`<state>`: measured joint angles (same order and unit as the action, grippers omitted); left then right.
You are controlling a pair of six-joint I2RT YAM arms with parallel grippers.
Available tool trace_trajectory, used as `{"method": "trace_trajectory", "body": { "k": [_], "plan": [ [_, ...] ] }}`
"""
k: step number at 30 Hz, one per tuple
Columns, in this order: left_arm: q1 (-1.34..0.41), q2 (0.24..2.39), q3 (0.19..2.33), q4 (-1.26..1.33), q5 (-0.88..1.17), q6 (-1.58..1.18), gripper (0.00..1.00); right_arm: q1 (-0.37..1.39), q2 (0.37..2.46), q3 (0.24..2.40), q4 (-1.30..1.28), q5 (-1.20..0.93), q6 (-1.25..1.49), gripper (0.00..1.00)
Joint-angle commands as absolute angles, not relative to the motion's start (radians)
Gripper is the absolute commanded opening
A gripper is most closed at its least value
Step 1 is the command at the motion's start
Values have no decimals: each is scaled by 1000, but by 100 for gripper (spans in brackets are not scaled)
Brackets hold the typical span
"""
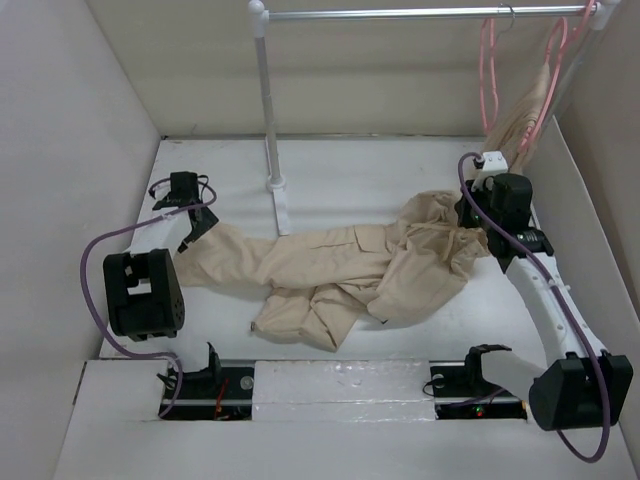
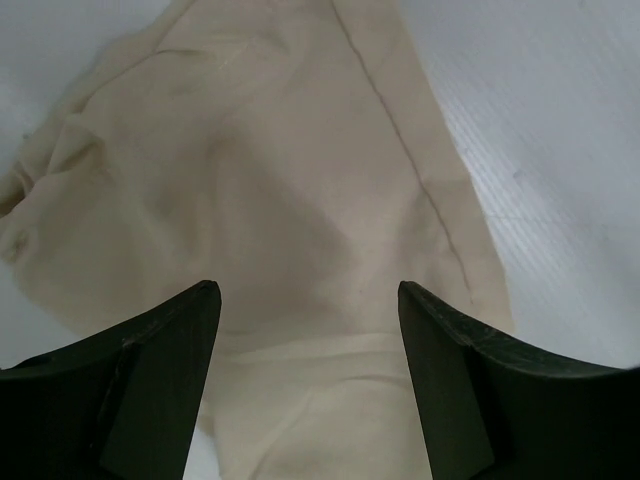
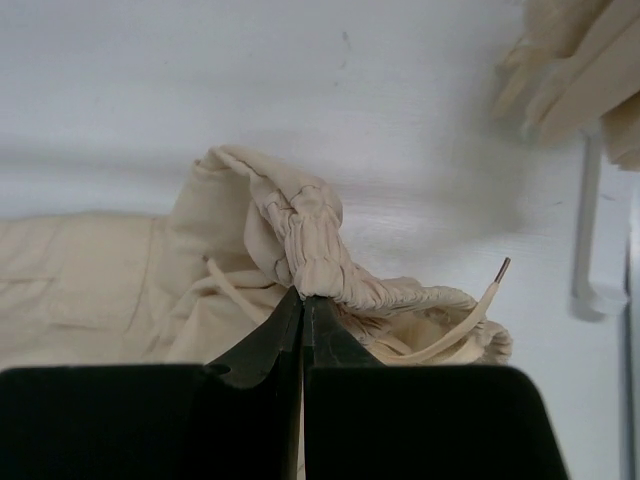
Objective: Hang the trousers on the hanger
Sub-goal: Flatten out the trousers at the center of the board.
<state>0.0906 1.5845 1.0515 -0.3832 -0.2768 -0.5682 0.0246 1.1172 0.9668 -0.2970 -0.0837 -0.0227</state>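
Observation:
The pale beige trousers [image 1: 340,265] lie crumpled across the table from left to right. My left gripper [image 1: 196,222] is open just above the end of one leg; in the left wrist view its fingers [image 2: 308,292] straddle the leg's hem [image 2: 300,200] without closing on it. My right gripper [image 1: 482,218] is shut on the gathered elastic waistband [image 3: 320,250] and holds it slightly raised; a drawstring [image 3: 480,310] hangs loose beside it. The empty pink hanger [image 1: 488,80] hangs on the rail at the top right.
A white rack pole [image 1: 266,100] with its base [image 1: 280,190] stands at the back centre and carries the metal rail [image 1: 420,14]. A second pink hanger with a bunched beige garment [image 1: 535,100] hangs at the far right, next to the wall. White walls enclose the table.

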Motion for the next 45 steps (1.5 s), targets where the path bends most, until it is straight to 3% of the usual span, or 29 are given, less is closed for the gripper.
{"method": "trace_trajectory", "body": {
  "k": [1, 8, 14, 16, 17, 18, 19, 24, 34, 41, 45],
  "plan": [
    [91, 1595, 1126, -268, -293, -603, 67, 64, 1048, 917, -253, -138, -38, 0],
    [91, 1839, 1287, -302, -336, -595, 66, 92, 948, 828, -330, -163, -66, 0],
    [91, 1931, 1319, -345, -368, -606, 58, 92, 928, 836, -354, -124, -67, 0],
    [91, 1940, 1322, -347, -379, -607, 47, 83, 937, 857, -370, -129, -71, 0],
    [91, 1951, 1336, -353, -379, -607, 36, 83, 942, 880, -376, -130, -74, 0],
    [91, 1954, 1345, -363, -383, -607, 8, 83, 940, 890, -385, -130, -74, 0],
    [91, 1953, 1359, -377, -391, -610, 0, 83, 937, 903, -403, -130, -74, 0],
    [91, 1800, 1387, -408, -379, -620, 0, 83, 852, 1044, -485, -147, -94, 0],
    [91, 1121, 1370, -454, -445, -715, 0, 236, 709, 1435, -802, -19, -78, 0],
    [91, 1026, 1603, -597, -600, -695, 0, 316, 637, 1589, -899, 207, -86, 0],
    [78, 1032, 1546, -600, -632, -669, 0, 359, 652, 1487, -891, 437, -106, 0]
  ]
}}
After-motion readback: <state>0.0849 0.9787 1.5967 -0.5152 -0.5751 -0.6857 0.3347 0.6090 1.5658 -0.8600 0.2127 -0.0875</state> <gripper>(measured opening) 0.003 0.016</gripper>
